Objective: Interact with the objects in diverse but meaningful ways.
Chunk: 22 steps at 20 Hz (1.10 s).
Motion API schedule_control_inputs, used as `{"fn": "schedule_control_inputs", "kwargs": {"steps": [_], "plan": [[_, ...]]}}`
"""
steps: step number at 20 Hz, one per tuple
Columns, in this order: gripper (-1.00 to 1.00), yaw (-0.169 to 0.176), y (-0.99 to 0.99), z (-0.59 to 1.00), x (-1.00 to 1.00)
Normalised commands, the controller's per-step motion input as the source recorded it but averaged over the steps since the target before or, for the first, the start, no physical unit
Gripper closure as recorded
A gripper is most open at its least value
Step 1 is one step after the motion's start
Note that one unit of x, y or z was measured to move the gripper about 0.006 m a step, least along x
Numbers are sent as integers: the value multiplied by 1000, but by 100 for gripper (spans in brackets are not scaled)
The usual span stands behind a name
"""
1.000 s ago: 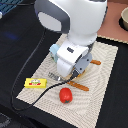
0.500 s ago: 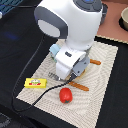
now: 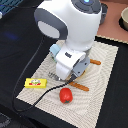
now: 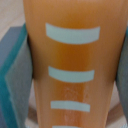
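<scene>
A: Packet first, going from the exterior view's left: the flat yellow packet [image 3: 35, 83] is lying at the mat's [image 3: 105, 75] edge, the red fruit [image 3: 65, 95] is sitting just to its right near the mat's front, and an orange-handled utensil [image 3: 79, 86] is lying between the fruit and the arm [image 3: 70, 35]. What is the arm doing?

B: Judging by the wrist view, it is gripping the golden-orange bread loaf [image 4: 70, 70]. The gripper [image 4: 70, 75] is straddling it, a grey pad [image 4: 17, 75] pressing one flank and the other pad showing at the opposite edge, so the jaws are clamped on the loaf.

A: Where is the loaf in the scene?

B: Under the wrist, over the middle of the mat, apparently above a plate [image 3: 86, 65] whose rim is peeking out. The exterior view is hiding the loaf itself behind the arm's bulk.

A: How should this step go?

B: I'd judge the hold is looking centred, pads square to the sides. Lifting straight and slowly is what I'd advise, keeping clear of the utensils on either side, since a smooth toy loaf could slip or twist.

A: And what is each view adding?

B: The wrist view is giving contact and pad placement; the exterior view is giving layout and neighbours, including a second orange handle [image 3: 95, 62] to the right.
</scene>
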Motion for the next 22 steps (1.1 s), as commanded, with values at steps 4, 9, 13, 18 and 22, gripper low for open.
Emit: {"fn": "schedule_control_inputs", "kwargs": {"steps": [4,9,13,18,22], "plan": [[100,41,831,1000,-201],[100,61,786,439,-346],[100,53,819,-146,-310],[100,64,728,-523,-359],[100,76,584,-665,-468]]}}
